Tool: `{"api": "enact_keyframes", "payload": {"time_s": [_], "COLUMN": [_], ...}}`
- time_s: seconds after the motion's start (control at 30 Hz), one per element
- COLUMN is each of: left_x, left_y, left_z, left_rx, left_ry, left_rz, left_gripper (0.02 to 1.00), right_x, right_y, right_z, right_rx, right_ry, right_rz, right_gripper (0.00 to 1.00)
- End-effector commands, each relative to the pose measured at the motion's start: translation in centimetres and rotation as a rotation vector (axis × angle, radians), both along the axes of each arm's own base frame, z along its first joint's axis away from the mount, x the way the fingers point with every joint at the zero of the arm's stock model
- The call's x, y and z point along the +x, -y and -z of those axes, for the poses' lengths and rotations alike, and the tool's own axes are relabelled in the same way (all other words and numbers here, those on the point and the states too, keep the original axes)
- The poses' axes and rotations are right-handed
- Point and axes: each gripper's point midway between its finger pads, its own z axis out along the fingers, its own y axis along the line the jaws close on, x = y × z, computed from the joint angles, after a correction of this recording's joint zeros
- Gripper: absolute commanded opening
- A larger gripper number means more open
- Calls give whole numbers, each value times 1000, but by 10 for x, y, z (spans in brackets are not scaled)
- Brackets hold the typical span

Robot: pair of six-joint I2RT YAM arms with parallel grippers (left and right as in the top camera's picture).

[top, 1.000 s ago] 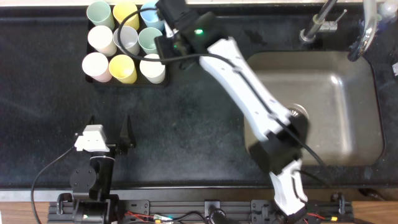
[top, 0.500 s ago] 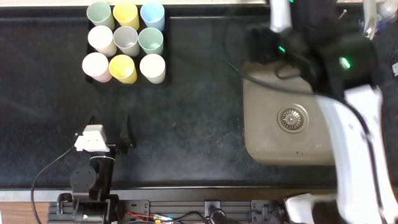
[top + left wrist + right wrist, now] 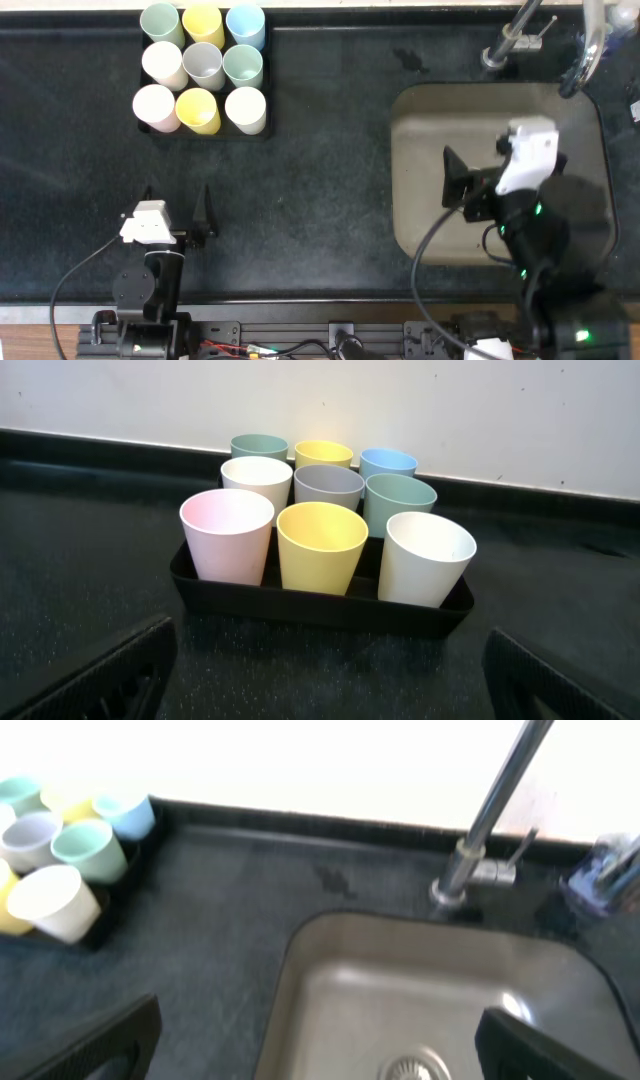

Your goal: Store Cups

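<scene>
Nine cups (image 3: 203,68) stand upright in the black tray (image 3: 320,612), three rows of three, at the far left corner of the bench (image 3: 320,150). The left end effector (image 3: 178,207) sits near its base, fingers spread, gripping nothing (it faces the tray, well apart from it). Over at the sink (image 3: 420,120), the right end effector (image 3: 456,186) hovers above it, fingers spread wide and empty, with the faucet (image 3: 510,35) beyond.
</scene>
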Motion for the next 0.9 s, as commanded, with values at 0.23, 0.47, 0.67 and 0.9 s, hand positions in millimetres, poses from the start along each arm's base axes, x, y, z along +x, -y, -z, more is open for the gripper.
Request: {"api": "enact_keyframes", "payload": {"time_s": [0.23,0.47,0.67,0.9], "left_x": [0,0,0,0], "left_y": [0,0,0,0], "left_z": [0,0,0,0], "left_rx": [-7,-7,-7,-7], "left_ry": [2,2,2,2], "left_rz": [-1,-1,-1,-1], "left_gripper": [1000,1000,1000,998], "right_x": [-7,-9,-11,-9], "right_y": [-1,-1,-1,-2], "right_z": [41,66,86,115], "right_rx": [70,90,101,105], "right_ry": [253,406,488,513], "right_rz": [1,-1,-3,-10], "right_gripper": [998,998,993,998]}}
